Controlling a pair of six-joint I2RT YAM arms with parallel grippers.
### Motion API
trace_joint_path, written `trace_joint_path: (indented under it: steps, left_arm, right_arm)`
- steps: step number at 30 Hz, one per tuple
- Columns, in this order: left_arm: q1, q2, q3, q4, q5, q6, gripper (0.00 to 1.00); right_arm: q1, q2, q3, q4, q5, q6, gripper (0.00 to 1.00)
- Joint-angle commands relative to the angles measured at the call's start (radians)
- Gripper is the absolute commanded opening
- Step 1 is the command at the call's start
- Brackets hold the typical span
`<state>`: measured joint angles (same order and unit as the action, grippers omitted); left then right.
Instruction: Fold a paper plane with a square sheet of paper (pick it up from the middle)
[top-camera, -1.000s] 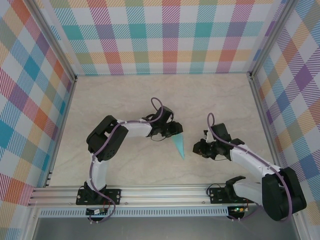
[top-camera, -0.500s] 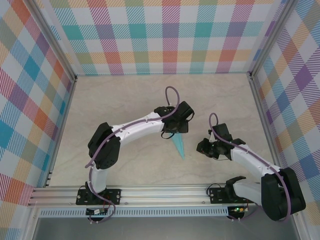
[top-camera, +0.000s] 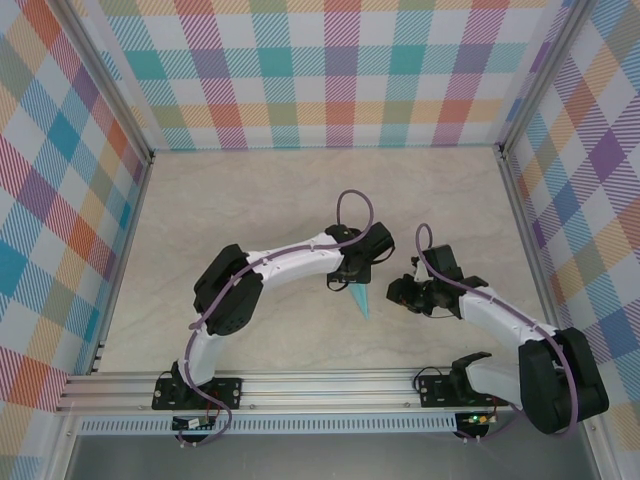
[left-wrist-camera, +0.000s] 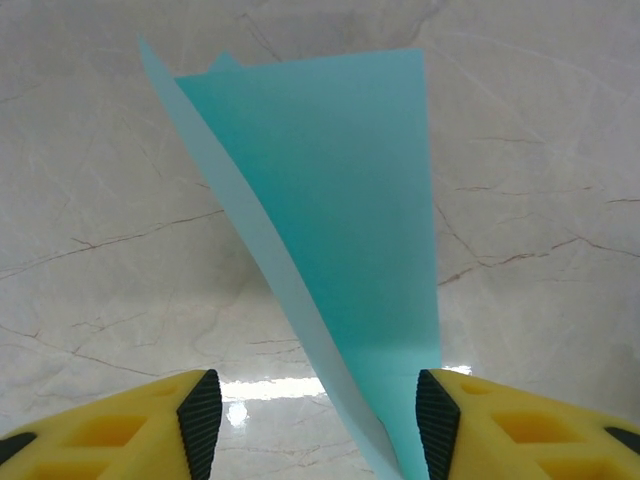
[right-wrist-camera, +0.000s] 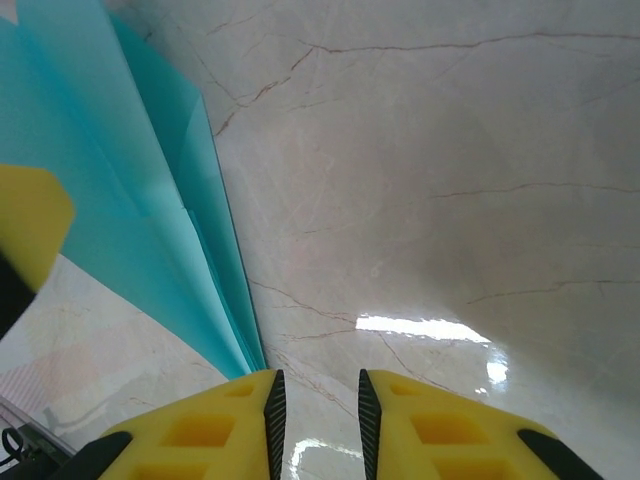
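The paper plane (top-camera: 361, 300), a narrow light-turquoise dart, lies on the marble table between the two arms, its tip toward the near edge. My left gripper (top-camera: 357, 274) hangs over its wide end, open. In the left wrist view the folded paper (left-wrist-camera: 340, 200) runs down between the fingers, close to the right pad (left-wrist-camera: 437, 420), and is not clamped. My right gripper (top-camera: 394, 293) sits just right of the plane. Its jaws (right-wrist-camera: 317, 420) stand a small gap apart with bare table between them. The layered paper edges (right-wrist-camera: 130, 200) lie just left of its left finger.
Bare marble table (top-camera: 250, 200) stretches behind and to the left of the arms. Plaid walls with metal posts close in the table's back and sides. The aluminium rail (top-camera: 320, 385) with both arm bases runs along the near edge. The yellow left finger (right-wrist-camera: 28, 235) shows in the right wrist view.
The left arm has risen a little over the plane's wide end with its jaws opened wider. The right gripper stayed beside the plane and parted slightly. The plane has not moved.
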<state>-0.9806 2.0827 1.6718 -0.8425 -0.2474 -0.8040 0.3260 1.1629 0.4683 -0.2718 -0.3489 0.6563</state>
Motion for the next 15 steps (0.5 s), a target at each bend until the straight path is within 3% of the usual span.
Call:
trace_joint_path:
  steps: [1,15]
  left_arm:
    - [-0.001,-0.011,-0.029,-0.008,-0.006,-0.024,0.53]
    - [0.005,-0.18,-0.255,0.161,-0.018,-0.049,0.25]
  right_arm:
    - [-0.005,0.022,-0.01,0.036,-0.06,-0.03,0.29]
    - [0.005,0.155,0.042,0.158,-0.235,-0.063,0.37]
